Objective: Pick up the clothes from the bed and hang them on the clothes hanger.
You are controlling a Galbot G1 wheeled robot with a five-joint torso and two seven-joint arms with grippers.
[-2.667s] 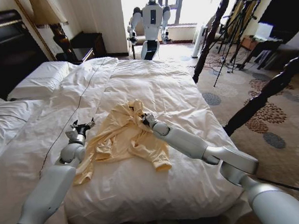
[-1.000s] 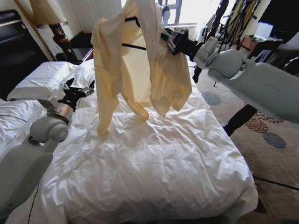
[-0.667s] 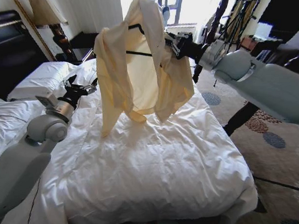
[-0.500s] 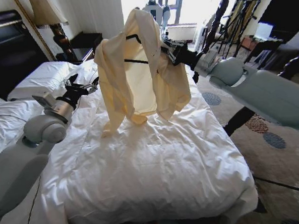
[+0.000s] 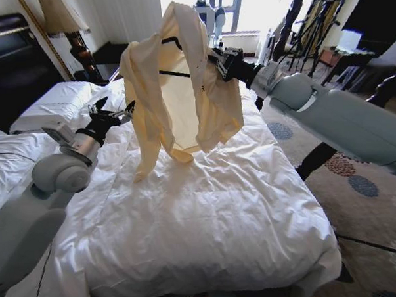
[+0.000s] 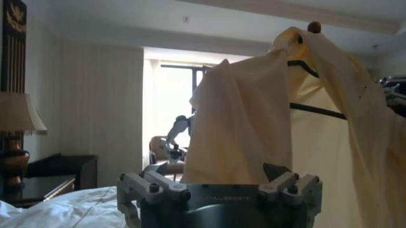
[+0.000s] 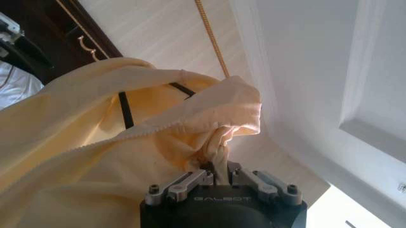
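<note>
The pale yellow-cream long-sleeved top of thin soft fabric (image 5: pixel 182 77) is hanging in the air above the large bed w/ rumpled white duvet (image 5: pixel 207 214), draped over a thin dark hanger (image 5: pixel 171 57) whose bar and upper arm are showing thru the open front. One sleeve is trailing down on the robot's left, its cuff nearly touching the duvet.

The right gripper (image 5: pixel 218 61) is reaching in from the robot's right at shoulder height of the top, fingers pinched tight on a bunched fold of the fabric; the right wrist view is showing that fold wedged btwn the closed fingers (image 7: pixel 216 178).

The left gripper (image 5: pixel 111 115) is hovering over the duvet just beside the hanging sleeve, fingers spread wide, gripping nothing; in the left wrist view the top (image 6: pixel 266 118) is hanging just beyond those spread fingers (image 6: pixel 219 190).
</note>
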